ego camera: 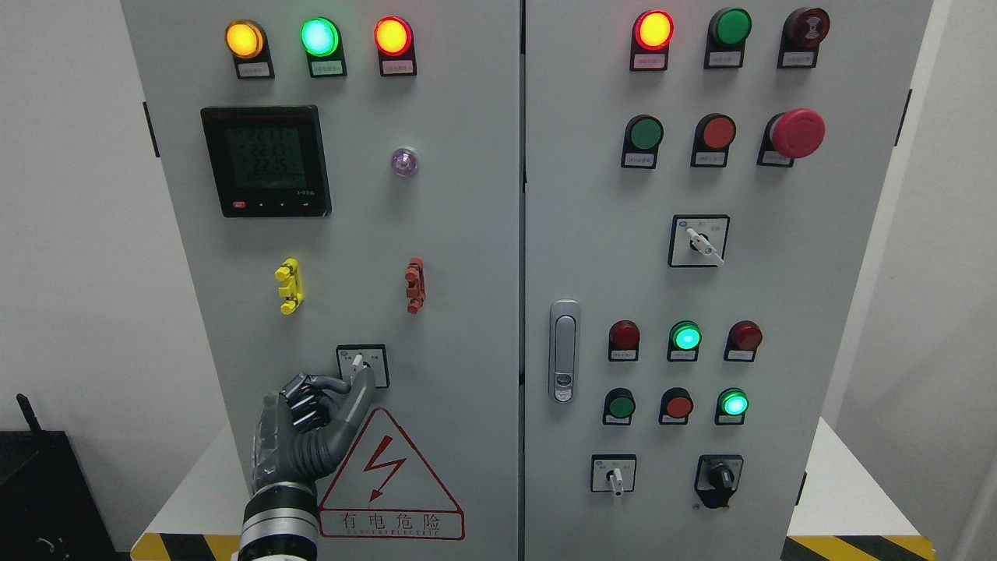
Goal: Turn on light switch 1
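Head view: a grey cabinet (pixel 467 234) with two doors. The left door carries three lit lamps along the top, namely yellow (pixel 244 39), green (pixel 320 37) and red (pixel 392 36); one meter (pixel 265 160) with a dim screen; one small clear lens (pixel 403 161); one yellow clip (pixel 289 285) and one red clip (pixel 415 285); one switch (pixel 361 365); and one red-edged warning triangle (pixel 392 483).

The right door carries one lit red lamp (pixel 653 29), one red mushroom button (pixel 796 132), one handle (pixel 564 351), three rotary switches, and a block of six small round lights, two of them glowing green.

The switch sits low on the left door, just above the triangle. It is a small white lever on a white square plate with a black border, the lever pointing up and slightly left.

The left hand (pixel 311 425) comes up from the bottom edge. Its index tip reaches the plate's lower edge; the thumb tip lies just beside the lever, and the other fingers (pixel 308 409) are curled. It grips nothing.
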Controlling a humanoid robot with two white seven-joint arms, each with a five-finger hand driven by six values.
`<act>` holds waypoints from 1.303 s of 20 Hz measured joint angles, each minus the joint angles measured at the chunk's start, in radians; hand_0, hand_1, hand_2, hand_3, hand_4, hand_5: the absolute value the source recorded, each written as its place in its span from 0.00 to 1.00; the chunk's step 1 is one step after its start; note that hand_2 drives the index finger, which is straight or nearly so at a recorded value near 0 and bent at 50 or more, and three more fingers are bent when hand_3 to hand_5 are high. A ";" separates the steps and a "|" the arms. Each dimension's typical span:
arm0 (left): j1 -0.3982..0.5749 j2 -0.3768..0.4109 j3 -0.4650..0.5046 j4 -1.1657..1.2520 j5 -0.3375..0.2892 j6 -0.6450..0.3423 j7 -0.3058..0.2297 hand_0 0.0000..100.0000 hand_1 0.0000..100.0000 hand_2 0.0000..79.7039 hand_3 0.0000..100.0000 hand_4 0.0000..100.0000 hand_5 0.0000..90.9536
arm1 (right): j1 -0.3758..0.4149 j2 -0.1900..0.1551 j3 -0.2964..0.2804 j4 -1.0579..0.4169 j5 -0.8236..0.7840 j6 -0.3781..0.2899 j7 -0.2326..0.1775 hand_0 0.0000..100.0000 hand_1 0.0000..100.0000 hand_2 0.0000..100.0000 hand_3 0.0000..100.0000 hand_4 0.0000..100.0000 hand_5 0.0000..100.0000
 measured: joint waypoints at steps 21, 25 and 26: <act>-0.004 0.001 -0.001 0.000 -0.001 0.007 0.005 0.16 0.65 0.79 0.98 0.97 0.97 | 0.000 0.000 0.000 0.000 0.000 0.000 0.000 0.00 0.00 0.00 0.00 0.00 0.00; -0.006 0.001 -0.001 0.000 -0.001 0.007 0.000 0.16 0.64 0.79 0.98 0.97 0.97 | 0.000 0.000 0.000 0.000 0.000 0.000 0.000 0.00 0.00 0.00 0.00 0.00 0.00; -0.006 0.001 -0.001 0.000 -0.001 0.007 -0.001 0.16 0.64 0.78 0.98 0.97 0.97 | 0.000 0.000 0.000 0.000 0.000 0.000 0.000 0.00 0.00 0.00 0.00 0.00 0.00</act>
